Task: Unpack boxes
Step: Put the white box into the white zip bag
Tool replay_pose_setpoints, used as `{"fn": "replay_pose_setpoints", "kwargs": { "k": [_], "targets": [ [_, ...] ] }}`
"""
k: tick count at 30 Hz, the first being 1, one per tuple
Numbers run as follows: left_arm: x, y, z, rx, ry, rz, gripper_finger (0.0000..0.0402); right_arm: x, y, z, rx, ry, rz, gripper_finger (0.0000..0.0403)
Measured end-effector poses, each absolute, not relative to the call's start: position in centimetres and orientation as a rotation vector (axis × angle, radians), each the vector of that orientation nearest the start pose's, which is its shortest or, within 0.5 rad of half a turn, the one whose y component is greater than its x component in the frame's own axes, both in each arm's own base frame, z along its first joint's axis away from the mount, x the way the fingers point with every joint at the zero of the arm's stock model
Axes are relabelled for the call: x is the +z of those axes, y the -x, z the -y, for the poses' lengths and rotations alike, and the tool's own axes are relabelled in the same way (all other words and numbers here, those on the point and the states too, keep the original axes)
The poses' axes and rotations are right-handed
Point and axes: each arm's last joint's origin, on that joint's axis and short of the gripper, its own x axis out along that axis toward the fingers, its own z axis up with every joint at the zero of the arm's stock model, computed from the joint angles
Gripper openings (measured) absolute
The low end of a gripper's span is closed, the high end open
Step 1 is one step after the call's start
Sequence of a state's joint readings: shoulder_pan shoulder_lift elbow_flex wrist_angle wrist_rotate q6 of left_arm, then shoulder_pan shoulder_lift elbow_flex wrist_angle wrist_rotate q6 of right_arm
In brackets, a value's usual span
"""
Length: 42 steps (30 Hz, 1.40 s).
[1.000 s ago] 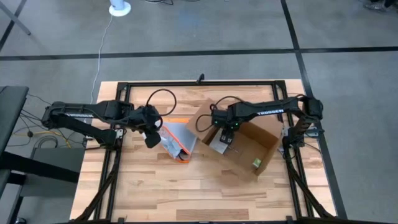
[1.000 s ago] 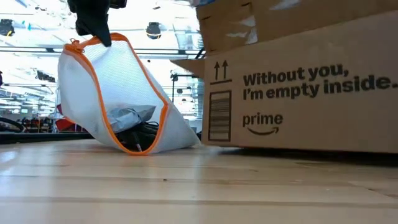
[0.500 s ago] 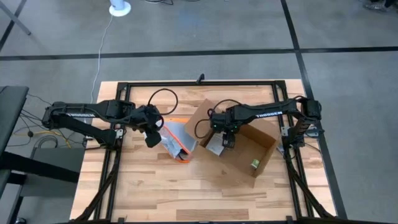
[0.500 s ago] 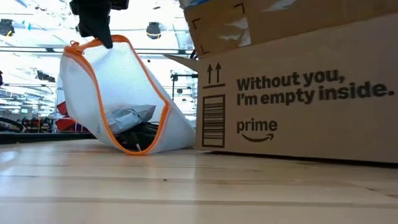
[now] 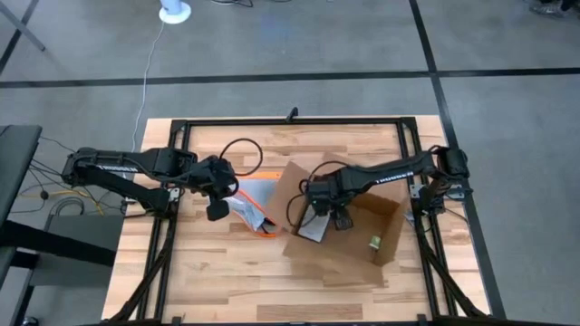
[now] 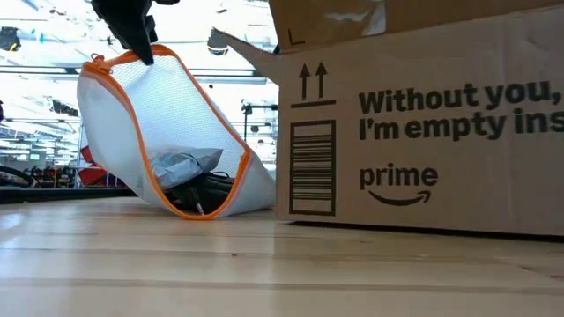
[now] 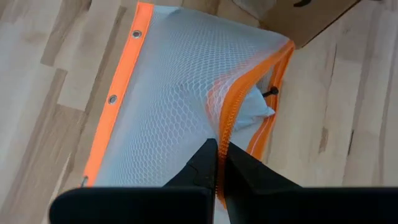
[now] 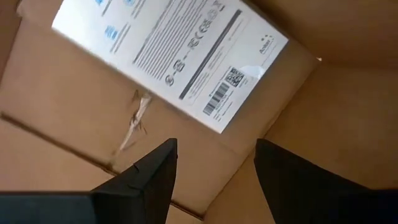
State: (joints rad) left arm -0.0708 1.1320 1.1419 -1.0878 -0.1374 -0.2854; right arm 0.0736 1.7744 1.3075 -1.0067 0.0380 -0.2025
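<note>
We see the left gripper (image 7: 217,163) pinched shut on the pouch (image 7: 177,102) rim, holding its mouth up. Right gripper (image 8: 214,171), fingers apart, reaches into the box (image 5: 349,217) right of centre, toward a white packet (image 8: 171,53).

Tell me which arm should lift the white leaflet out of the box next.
The right, probably. Its gripper is already inside the cardboard box, fingers open just above the white leaflet. The left gripper is shut on the mesh pouch's orange edge outside the box.
</note>
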Motion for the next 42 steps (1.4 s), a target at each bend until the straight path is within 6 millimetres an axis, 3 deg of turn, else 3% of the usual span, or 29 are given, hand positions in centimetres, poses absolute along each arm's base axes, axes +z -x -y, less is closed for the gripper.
{"fn": "replay_pose_setpoints", "kwargs": {
  "k": [3,12,16,20,25,29,37,42],
  "targets": [
    [32.0,-19.7,1.0,0.198,0.120,-1.062,0.0000,21.0,-33.1,-2.8,0.211,0.289,-1.427,0.0199],
    [31.9,-19.6,1.0,0.184,0.090,-1.081,0.0000,22.5,-32.9,-3.7,0.128,0.197,-1.474,0.0199],
    [31.9,-19.6,1.0,0.184,0.090,-1.081,0.0000,22.7,-32.5,-3.8,-0.050,-0.020,-1.517,0.0199],
    [31.9,-19.6,1.0,0.181,0.085,-1.082,0.0000,22.7,-32.8,-3.9,-0.065,-0.284,-1.511,0.0199],
    [31.9,-19.6,1.0,0.160,0.050,-1.085,0.0000,23.0,-34.1,-5.6,0.010,-0.298,-1.360,0.0199],
    [31.9,-19.5,1.0,0.142,0.020,-1.091,0.0000,22.0,-35.0,-6.9,0.091,-0.173,-1.262,0.0199],
    [31.7,-19.1,1.0,0.130,-0.011,-1.139,0.0000,18.5,-36.7,-6.2,-0.024,-0.085,-1.289,0.0195],
    [31.7,-19.1,1.0,0.123,-0.022,-1.142,0.0000,16.6,-37.6,-6.1,-0.082,-0.125,-1.308,0.0187]
  ]
}}
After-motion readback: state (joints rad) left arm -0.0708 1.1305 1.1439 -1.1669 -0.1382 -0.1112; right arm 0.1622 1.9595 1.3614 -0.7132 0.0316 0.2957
